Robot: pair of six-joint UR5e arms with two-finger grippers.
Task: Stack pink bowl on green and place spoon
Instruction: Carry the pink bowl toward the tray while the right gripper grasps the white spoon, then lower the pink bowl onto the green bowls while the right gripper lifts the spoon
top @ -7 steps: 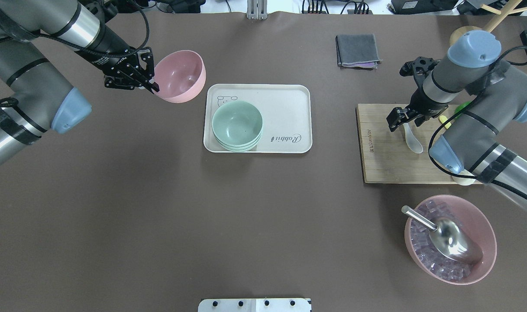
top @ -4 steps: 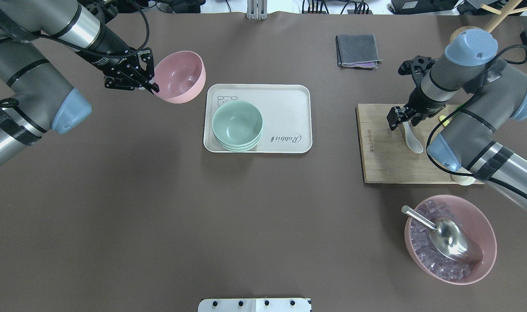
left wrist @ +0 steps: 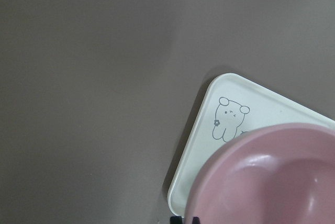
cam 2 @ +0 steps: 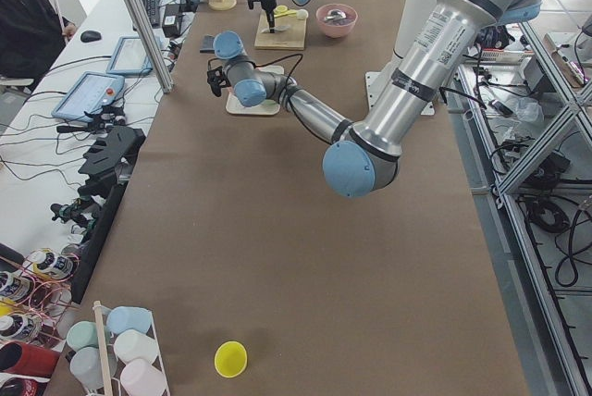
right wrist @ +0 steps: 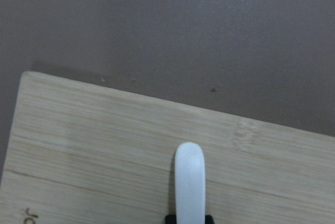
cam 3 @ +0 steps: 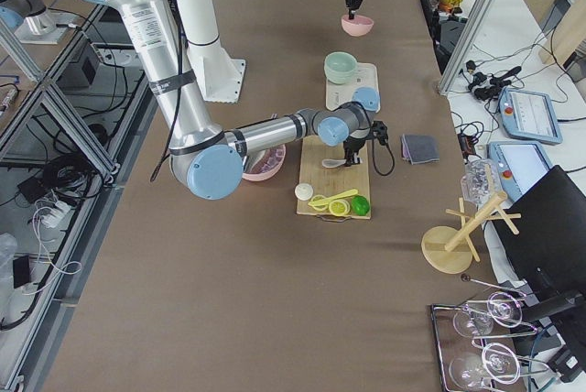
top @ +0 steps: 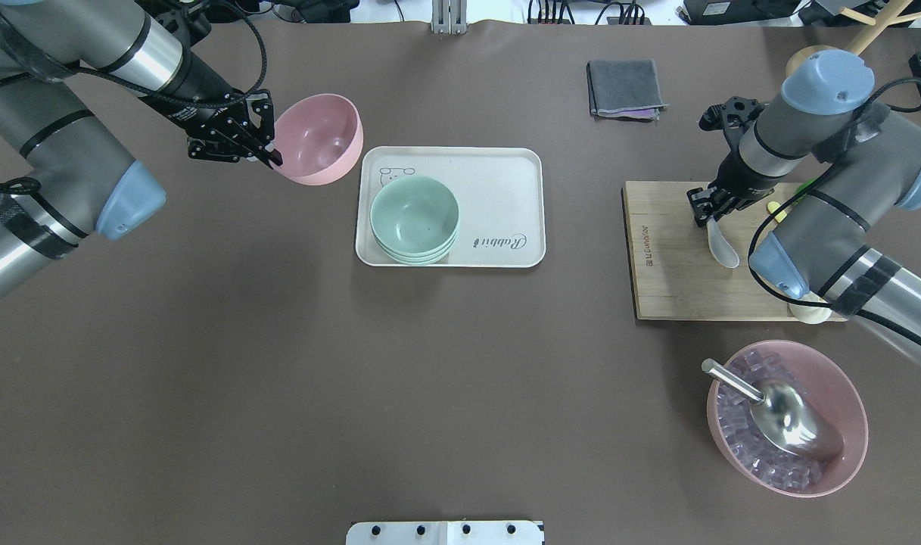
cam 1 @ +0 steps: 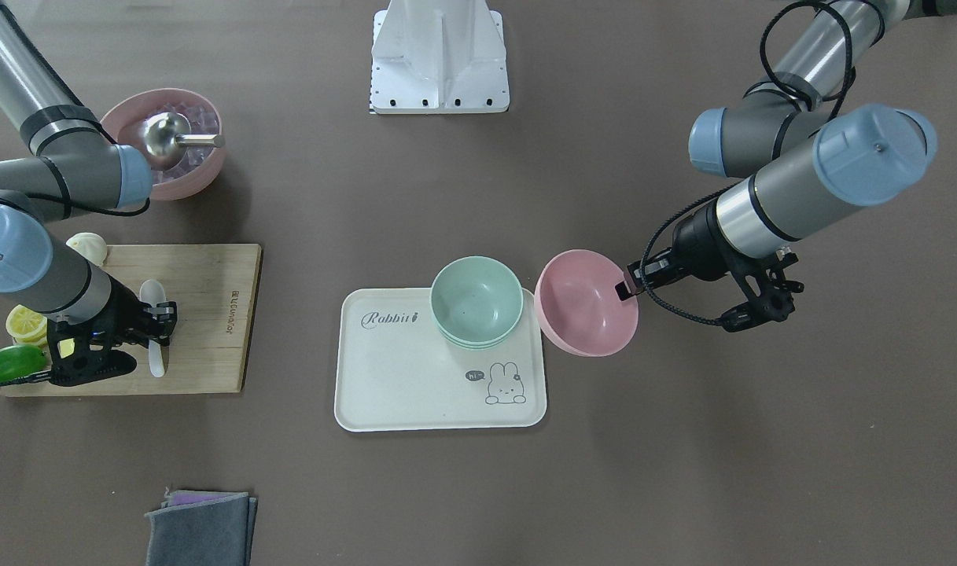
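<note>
Tray [cam 1: 415, 397], mid-surface: the word "Rabbit" [cam 1: 390, 319] is printed in grey script on its floor, at the corner on the robot's side. At the opposite, far corner is a rabbit drawing [cam 1: 507, 383]. A small speech bubble [cam 1: 473, 376] just beside it reads "hi~".

Cutting board [cam 1: 211, 346], robot's right: a dark brand mark [cam 1: 237, 303] runs along the short edge facing the tray. It begins "Jo" in the right wrist view; the remaining letters are too small to read with confidence.

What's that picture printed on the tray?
A grey outline rabbit saying "hi", plus the word "Rabbit", on the cream tray. Clearest in the front-facing view.
</note>
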